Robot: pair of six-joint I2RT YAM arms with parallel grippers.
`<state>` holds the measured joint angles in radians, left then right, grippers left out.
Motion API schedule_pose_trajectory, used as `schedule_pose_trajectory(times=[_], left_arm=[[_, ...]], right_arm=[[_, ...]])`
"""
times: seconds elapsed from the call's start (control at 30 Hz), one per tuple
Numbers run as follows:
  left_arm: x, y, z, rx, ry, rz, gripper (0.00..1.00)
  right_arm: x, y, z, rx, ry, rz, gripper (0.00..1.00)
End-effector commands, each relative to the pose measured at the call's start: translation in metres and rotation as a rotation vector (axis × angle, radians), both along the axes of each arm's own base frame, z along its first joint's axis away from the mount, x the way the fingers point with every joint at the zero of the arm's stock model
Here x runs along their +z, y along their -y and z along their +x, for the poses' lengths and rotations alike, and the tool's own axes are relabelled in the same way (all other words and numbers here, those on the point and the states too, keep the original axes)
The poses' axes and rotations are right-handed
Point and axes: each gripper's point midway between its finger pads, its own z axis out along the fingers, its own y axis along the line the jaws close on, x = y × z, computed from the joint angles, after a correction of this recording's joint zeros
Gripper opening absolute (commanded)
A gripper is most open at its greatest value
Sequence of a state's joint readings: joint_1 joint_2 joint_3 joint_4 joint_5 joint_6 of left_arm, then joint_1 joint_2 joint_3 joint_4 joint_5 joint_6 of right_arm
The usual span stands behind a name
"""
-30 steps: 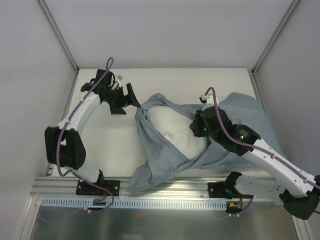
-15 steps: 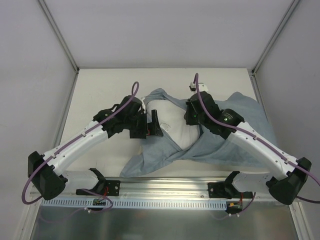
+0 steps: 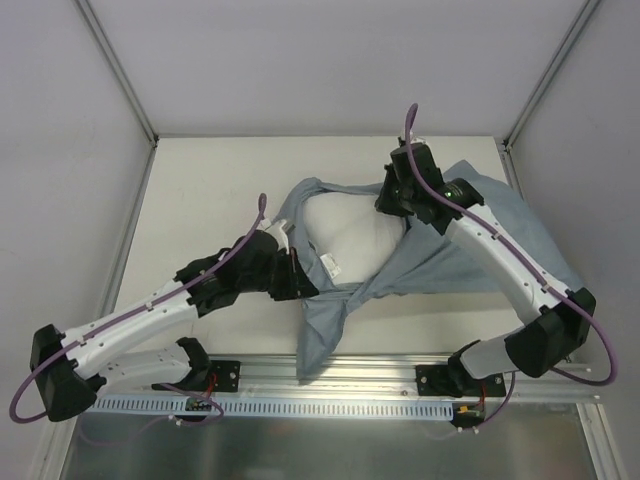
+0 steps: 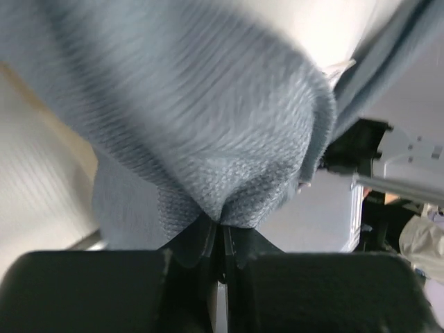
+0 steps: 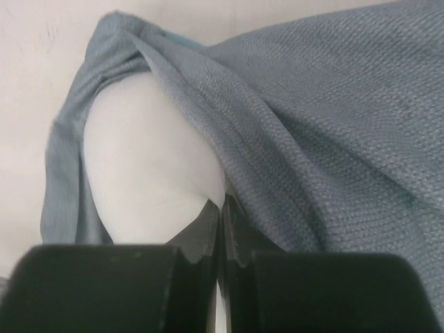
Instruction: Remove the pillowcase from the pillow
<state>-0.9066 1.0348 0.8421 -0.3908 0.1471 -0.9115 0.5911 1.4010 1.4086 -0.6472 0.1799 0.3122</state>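
The white pillow [image 3: 355,235] lies mid-table, half out of the grey-blue pillowcase [image 3: 500,245]. The case wraps the pillow's far edge, spreads to the right, and a flap [image 3: 322,325] trails toward the near edge. My left gripper [image 3: 303,283] is at the pillow's near-left side, shut on a bunch of the pillowcase [image 4: 208,125] that bulges just above the left gripper [image 4: 222,225]. My right gripper [image 3: 393,203] is at the pillow's far-right corner. There the right gripper [image 5: 222,205] is shut on a pinch of the pillow [image 5: 149,166], right beside the pillowcase hem [image 5: 208,97].
The beige table [image 3: 200,200] is enclosed by grey walls with slanted frame posts [image 3: 120,70]. A metal rail [image 3: 330,378] with the arm mounts runs along the near edge. The pillowcase reaches close to the right wall [image 3: 590,200].
My left gripper came from the pillow's far-left corner, where it stood open, over to the pillowcase and shut on it. My right gripper moved farther back with the pillow, and the flap now trails nearer.
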Motion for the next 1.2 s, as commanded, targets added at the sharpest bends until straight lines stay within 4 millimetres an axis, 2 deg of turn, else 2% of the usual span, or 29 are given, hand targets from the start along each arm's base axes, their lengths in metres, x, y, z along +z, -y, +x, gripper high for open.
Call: schedule_pose_trajectory(times=[0.0,0.03,0.1,0.23,0.3,0.37,0.4,0.47,0.5,0.6,0.63,0.67,0.7,0.73,0.77,0.83,0.87,0.93,0.97,1.03,1.07,1.13,1.17], left_arm=[[-0.026,-0.027,-0.055,-0.100,-0.133,0.054,0.00],[-0.032,-0.031,-0.060,-0.108,-0.141,0.058,0.00],[-0.027,-0.034,-0.066,-0.127,-0.119,0.025,0.00],[-0.039,-0.041,-0.083,-0.175,-0.148,0.003,0.00],[-0.054,-0.047,-0.085,-0.148,-0.174,0.028,0.00],[-0.068,-0.051,-0.080,-0.078,-0.197,0.066,0.00],[-0.081,-0.057,-0.078,-0.043,-0.213,0.103,0.00],[-0.095,-0.062,-0.065,0.050,-0.208,0.150,0.00],[-0.108,-0.066,-0.061,0.082,-0.220,0.197,0.00],[-0.117,-0.069,-0.041,0.157,-0.237,0.252,0.00],[-0.113,-0.070,-0.031,0.182,-0.240,0.245,0.00],[-0.106,-0.067,-0.026,0.174,-0.227,0.229,0.04],[-0.088,-0.062,-0.017,0.157,-0.180,0.196,0.13],[-0.077,-0.063,-0.008,0.172,-0.149,0.175,0.44],[-0.060,-0.063,-0.001,0.174,-0.100,0.136,0.67],[-0.032,-0.064,0.013,0.159,-0.017,0.087,0.93],[-0.022,-0.074,0.027,0.204,0.009,0.069,0.94],[0.000,-0.079,0.042,0.205,0.057,0.034,0.94],[0.014,-0.083,0.058,0.233,0.080,0.021,0.93],[0.028,-0.078,0.071,0.199,0.117,0.031,0.93],[0.038,-0.070,0.084,0.183,0.126,0.036,0.96],[0.046,-0.059,0.095,0.142,0.136,0.037,0.98],[0.049,-0.050,0.107,0.129,0.128,0.039,0.99]], right_arm=[[0.103,0.026,0.075,-0.251,0.338,0.130,0.01],[0.103,0.026,0.080,-0.261,0.339,0.126,0.01],[0.096,0.029,0.093,-0.301,0.325,0.117,0.01],[0.080,0.042,0.119,-0.378,0.290,0.097,0.01],[0.075,0.037,0.123,-0.351,0.252,0.123,0.01],[0.079,0.036,0.122,-0.332,0.263,0.139,0.01],[0.081,0.031,0.118,-0.304,0.259,0.158,0.01],[0.086,0.030,0.106,-0.272,0.261,0.180,0.01],[0.090,0.024,0.100,-0.229,0.260,0.206,0.01],[0.091,0.016,0.070,-0.115,0.262,0.242,0.01],[0.087,0.019,0.054,-0.082,0.256,0.239,0.01],[0.080,0.020,0.043,-0.052,0.236,0.229,0.01],[0.075,0.019,0.031,-0.014,0.221,0.227,0.01],[0.065,0.026,0.014,0.019,0.214,0.200,0.01],[0.056,0.023,-0.001,0.071,0.181,0.207,0.01],[0.046,0.020,-0.022,0.149,0.162,0.215,0.01],[0.036,0.017,-0.042,0.207,0.131,0.237,0.01],[0.024,0.012,-0.061,0.276,0.096,0.252,0.01],[0.019,0.012,-0.073,0.306,0.080,0.263,0.01],[0.015,0.011,-0.085,0.336,0.065,0.266,0.01],[0.016,0.011,-0.090,0.345,0.067,0.272,0.01],[0.016,0.013,-0.099,0.353,0.069,0.275,0.01],[0.016,0.015,-0.099,0.347,0.071,0.270,0.01]])
